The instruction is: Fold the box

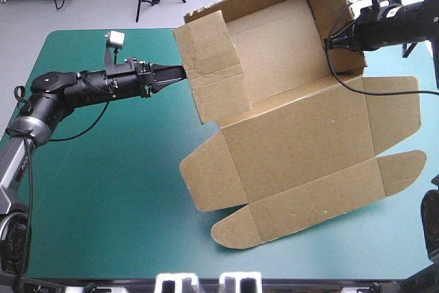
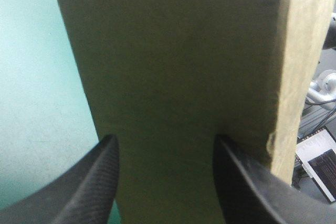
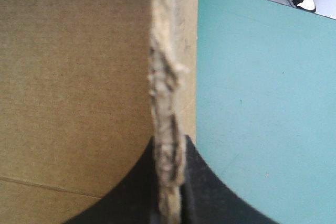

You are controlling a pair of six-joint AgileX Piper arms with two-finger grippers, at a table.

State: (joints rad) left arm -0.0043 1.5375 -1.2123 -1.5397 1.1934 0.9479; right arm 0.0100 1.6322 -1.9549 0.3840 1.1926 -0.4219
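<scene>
Black fingers (image 2: 102, 187) of my left hand (image 2: 165, 142) stand wide apart and hold nothing. Straight ahead of them, reaching down between their tips, is a brown wall of the box (image 2: 178, 66), its flat face turned toward the hand. The tips seem to rest against it, though from this close I cannot be sure.

On my right hand (image 3: 169, 140) the fingers are all but closed, pinching a ragged cut edge of board. That edge runs upright between them and on ahead of the hand. Brown board lies to one side of it and the teal-green counter (image 3: 262, 103) to the other.

Seen from above, the box sits between my two hands as an open tray. The left hand meets the left wall (image 1: 212, 66) from outside. The right hand grips the right wall (image 1: 336, 18) near its upper edge. The far wall also stands raised. The lid (image 1: 302, 135) hangs open above the counter, spreading from the tray toward the near edge, and its side flaps and two rounded tabs are open as well.
</scene>
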